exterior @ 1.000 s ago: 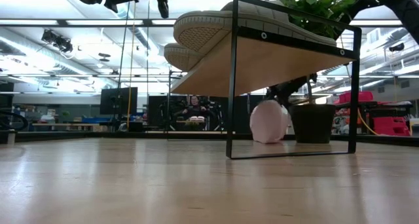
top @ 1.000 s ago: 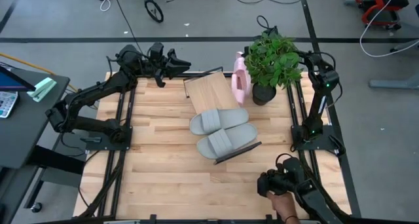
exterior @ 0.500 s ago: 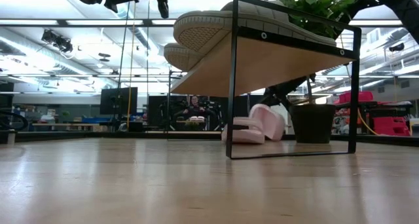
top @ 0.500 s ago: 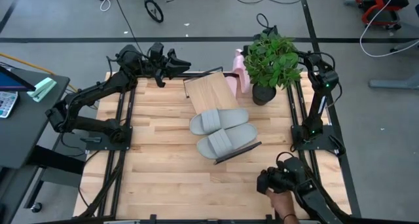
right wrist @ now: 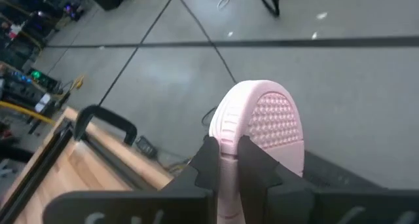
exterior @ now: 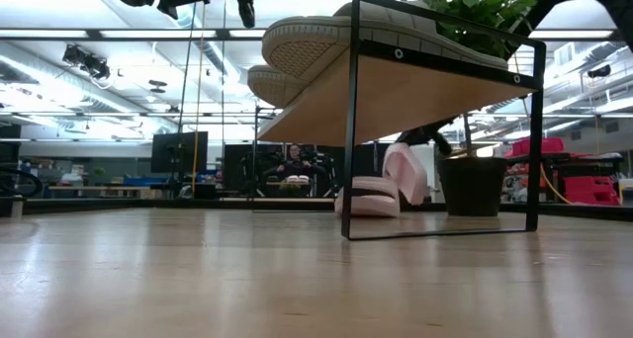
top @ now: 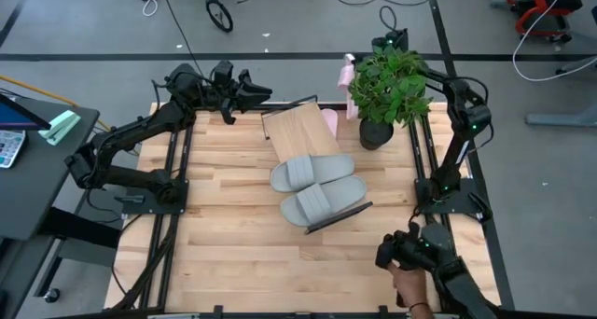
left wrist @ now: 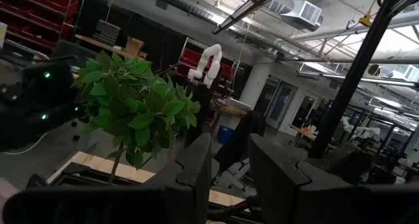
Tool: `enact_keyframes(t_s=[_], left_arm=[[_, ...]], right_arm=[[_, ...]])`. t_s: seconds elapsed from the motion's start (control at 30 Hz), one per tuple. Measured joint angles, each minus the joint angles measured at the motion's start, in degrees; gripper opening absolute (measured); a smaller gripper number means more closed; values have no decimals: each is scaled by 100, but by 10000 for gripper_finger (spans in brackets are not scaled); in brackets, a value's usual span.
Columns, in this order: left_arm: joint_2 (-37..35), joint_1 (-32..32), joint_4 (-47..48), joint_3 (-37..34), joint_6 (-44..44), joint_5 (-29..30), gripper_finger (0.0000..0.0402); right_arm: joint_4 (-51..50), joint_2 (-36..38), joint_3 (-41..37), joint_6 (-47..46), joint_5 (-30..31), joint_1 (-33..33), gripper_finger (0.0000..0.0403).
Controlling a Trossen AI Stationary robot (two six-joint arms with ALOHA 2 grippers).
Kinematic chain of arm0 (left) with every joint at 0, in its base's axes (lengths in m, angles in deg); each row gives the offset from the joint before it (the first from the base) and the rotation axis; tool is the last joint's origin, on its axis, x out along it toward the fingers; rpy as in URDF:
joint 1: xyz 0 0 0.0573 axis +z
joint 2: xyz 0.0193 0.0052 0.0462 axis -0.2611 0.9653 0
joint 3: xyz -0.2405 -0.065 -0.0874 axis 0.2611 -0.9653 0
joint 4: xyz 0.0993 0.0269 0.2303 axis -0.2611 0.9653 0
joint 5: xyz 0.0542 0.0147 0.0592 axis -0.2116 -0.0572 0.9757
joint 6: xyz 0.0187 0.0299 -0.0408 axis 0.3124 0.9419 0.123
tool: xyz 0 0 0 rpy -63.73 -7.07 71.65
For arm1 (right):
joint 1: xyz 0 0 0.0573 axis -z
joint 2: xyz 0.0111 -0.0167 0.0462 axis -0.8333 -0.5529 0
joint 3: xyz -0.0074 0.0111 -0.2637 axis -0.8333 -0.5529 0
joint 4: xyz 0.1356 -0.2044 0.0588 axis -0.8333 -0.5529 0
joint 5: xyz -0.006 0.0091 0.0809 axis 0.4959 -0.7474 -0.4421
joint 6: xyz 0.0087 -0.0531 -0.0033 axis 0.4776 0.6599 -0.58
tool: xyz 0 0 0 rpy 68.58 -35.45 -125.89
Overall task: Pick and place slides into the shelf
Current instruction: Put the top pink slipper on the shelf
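**Pink slide lifted at far edge**

Right end effector [right wrist: 222, 160] clamped on one pink slide [right wrist: 258, 129] by its sole edge, above worktop's far edge by plant [top: 390, 84]. Other pink slide [exterior: 367, 198] flat beside shelf [top: 300, 131]. Probably light, flexible foam: grip sidewall, not strap. Left end effector [top: 250, 90] parked open, far-left corner.

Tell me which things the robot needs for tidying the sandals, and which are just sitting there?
Needed:
two grey slides on the shelf
pink slide held by the right gripper
other pink slide on the table

Just there:
potted plant
left gripper, waiting
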Motion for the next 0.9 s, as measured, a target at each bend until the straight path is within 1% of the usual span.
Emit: enact_keyframes(t_s=[0.53, 0.63, 0.9], left_arm=[[0, -2, 0, 0, 7, -25, 107], [0, -2, 1, 0, 9, -27, 107], [0, -4, 24, 0, 1, -125, 107]], right_arm=[[-100, 974, 4, 231, 954, 389, 32], [-122, 1062, 7, 273, 1061, 429, 30], [-238, 1179, 7, 747, 1729, 437, 30]])
